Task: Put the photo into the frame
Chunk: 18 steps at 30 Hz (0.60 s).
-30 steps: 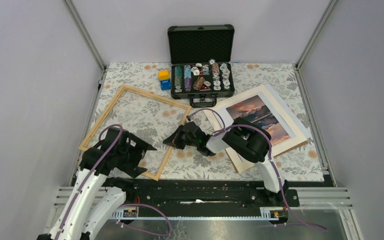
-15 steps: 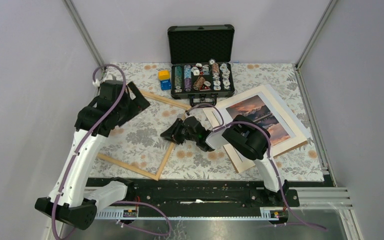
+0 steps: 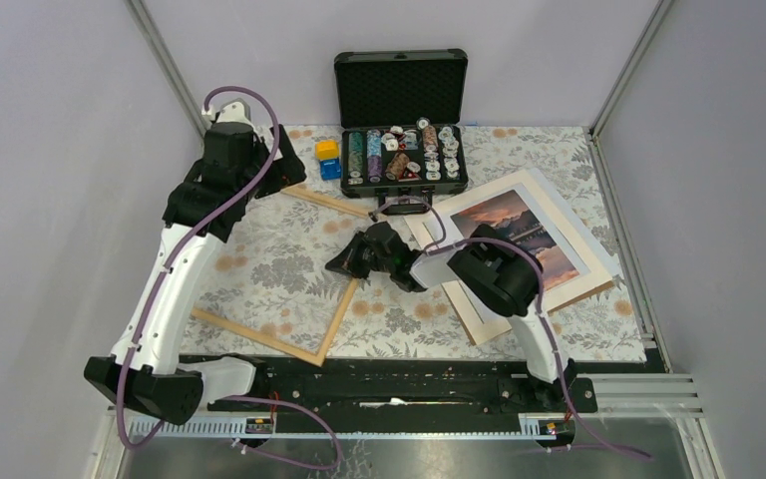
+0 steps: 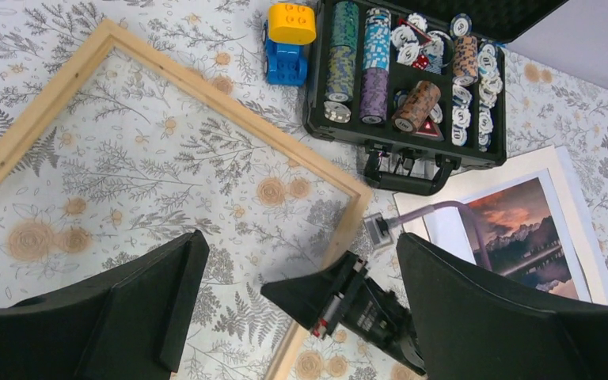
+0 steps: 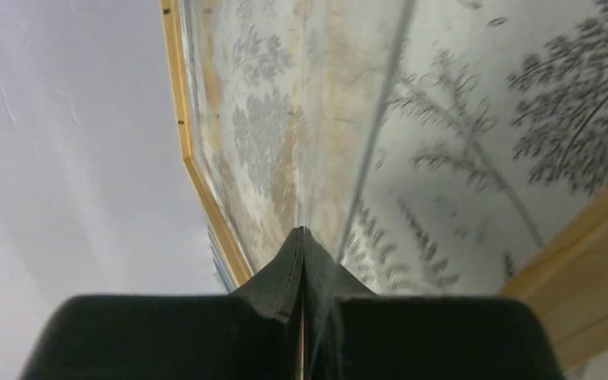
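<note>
frame [image 3: 254, 335]: thin wood rectangle | photo [image 3: 519, 235]: white-bordered print | right claw [image 3: 341, 263]: pinching clear pane [image 5: 364, 142]

table [image 3: 259, 259] under grey floral cloth. frame [image 3: 259, 337] lies flat left of centre, skewed. open black case [image 3: 402, 155] at far edge, chips inside; yellow block [image 3: 327, 150] and blue block [image 3: 330, 168] together just left of it. right side: brown board [image 3: 474, 327] carrying pale mat [image 3: 571, 281] and photo [image 3: 514, 235].

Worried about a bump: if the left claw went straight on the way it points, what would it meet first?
Probably the floral cloth inside the frame, near the right claw; depth is unclear.
</note>
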{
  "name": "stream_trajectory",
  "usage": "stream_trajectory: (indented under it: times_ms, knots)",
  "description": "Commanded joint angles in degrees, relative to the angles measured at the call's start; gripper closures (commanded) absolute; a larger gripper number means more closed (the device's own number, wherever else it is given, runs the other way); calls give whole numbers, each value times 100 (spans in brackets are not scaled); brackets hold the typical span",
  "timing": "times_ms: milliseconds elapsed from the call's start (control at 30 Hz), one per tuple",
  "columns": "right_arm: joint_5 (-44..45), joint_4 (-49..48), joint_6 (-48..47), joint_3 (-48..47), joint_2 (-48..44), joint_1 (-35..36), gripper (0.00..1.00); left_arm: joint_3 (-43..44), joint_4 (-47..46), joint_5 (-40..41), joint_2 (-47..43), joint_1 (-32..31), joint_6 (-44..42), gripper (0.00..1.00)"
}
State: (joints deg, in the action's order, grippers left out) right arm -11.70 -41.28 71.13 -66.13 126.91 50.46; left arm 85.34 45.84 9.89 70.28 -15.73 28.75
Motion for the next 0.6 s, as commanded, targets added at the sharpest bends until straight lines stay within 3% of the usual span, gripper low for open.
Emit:
stream_trajectory:
  times_ms: [0,333,567]
  knots:
    - [-448,682,-803,14,-1185,-78,100,-131,-514,-177,-134,130,-200,1]
    - [-1073,2944,-1643,-834,-2151,-152,100,-141,-669,-731,-181,668,-226,1]
    - [-1447,5059,-2861,-2272,-2309,-334,100,-87,-663,-1268,92,1450,-296,1]
